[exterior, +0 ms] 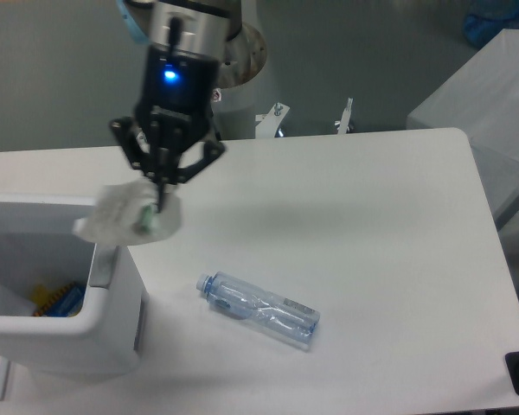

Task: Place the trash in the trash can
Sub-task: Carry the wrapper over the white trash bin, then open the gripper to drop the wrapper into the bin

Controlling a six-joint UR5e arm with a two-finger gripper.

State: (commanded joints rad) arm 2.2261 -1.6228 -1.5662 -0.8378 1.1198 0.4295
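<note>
The gripper pinches the crumpled white paper wrapper in the air over the right rim of the white trash can, whose opening lies just down and to the image left. The wrapper hangs bunched, with a green mark showing. The clear crushed bottle lies on the table, long axis slanting down to the right.

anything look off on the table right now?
Only the crushed plastic bottle, lying on its side on the table right of the trash can. The paper wrapper hangs from the pincer.
</note>
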